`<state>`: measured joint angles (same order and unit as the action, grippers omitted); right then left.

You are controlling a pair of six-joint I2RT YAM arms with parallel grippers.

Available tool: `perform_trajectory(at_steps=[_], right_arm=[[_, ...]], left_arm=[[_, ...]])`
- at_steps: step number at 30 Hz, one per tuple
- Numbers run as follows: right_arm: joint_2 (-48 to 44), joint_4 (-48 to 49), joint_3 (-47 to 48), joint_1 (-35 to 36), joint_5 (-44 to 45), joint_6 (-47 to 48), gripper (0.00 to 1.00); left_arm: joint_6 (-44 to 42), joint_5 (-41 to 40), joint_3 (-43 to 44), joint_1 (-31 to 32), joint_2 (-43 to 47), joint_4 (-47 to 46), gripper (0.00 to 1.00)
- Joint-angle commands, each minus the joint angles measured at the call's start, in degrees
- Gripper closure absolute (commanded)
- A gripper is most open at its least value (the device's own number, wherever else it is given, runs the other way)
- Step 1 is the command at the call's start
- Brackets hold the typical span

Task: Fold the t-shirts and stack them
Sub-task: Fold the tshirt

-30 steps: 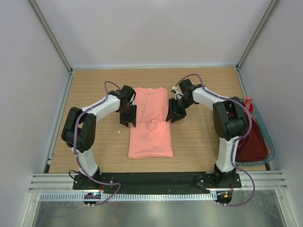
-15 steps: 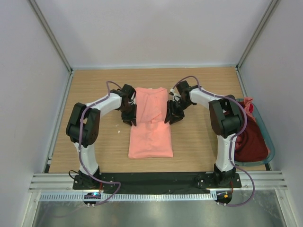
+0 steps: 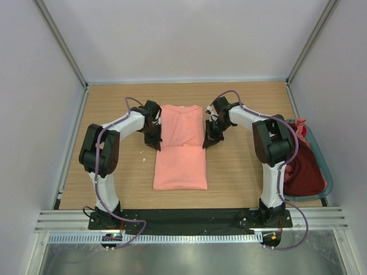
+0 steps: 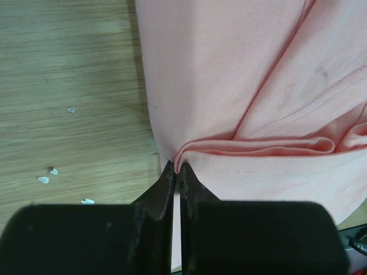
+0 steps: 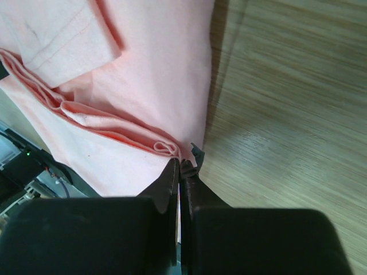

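A salmon-pink t-shirt [image 3: 180, 150] lies folded into a long strip at the table's middle, with a crosswise crease halfway down. My left gripper [image 3: 153, 143] is shut on the shirt's left edge at that crease. In the left wrist view its tips [image 4: 178, 169] pinch the layered cloth [image 4: 241, 86]. My right gripper [image 3: 207, 141] is shut on the right edge at the same height. The right wrist view shows its tips [image 5: 183, 166] closed on the bunched hem of the shirt [image 5: 143, 74]. A dark maroon t-shirt [image 3: 307, 172] sits in the basket.
The grey-teal basket [image 3: 324, 163] stands at the table's right edge behind the right arm, with a bit of salmon cloth [image 3: 300, 125] at its far end. Small white specks [image 4: 46, 179] lie on the wood left of the shirt. Metal frame posts line the walls.
Both grippers have closed from open onto the shirt's side edges at the crease. Both arms drew in slightly, and the near half of the shirt shifted a little left.
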<state>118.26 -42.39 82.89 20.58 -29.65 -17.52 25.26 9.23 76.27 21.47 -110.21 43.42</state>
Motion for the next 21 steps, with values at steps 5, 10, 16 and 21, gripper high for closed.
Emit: perform_trajectory(at_steps=[5,10,16,21], right_arm=[[-3.7,0.6,0.7,0.2,2.6,-0.6,0.99],[-0.8,0.4,2.8,0.2,0.9,-0.1,0.98],[-0.4,-3.9,5.8,0.3,5.0,2.0,0.73],[-2.1,-10.1,10.2,0.3,9.7,4.3,0.65]], left_arm=[[-0.1,-0.3,2.2,-0.7,0.2,-0.6,1.0],[0.1,-0.9,3.4,-0.8,-0.2,-0.1,0.9],[-0.4,-4.7,4.6,-0.8,3.0,2.7,0.57],[-1.2,-7.4,5.9,-0.7,8.3,6.3,0.54]])
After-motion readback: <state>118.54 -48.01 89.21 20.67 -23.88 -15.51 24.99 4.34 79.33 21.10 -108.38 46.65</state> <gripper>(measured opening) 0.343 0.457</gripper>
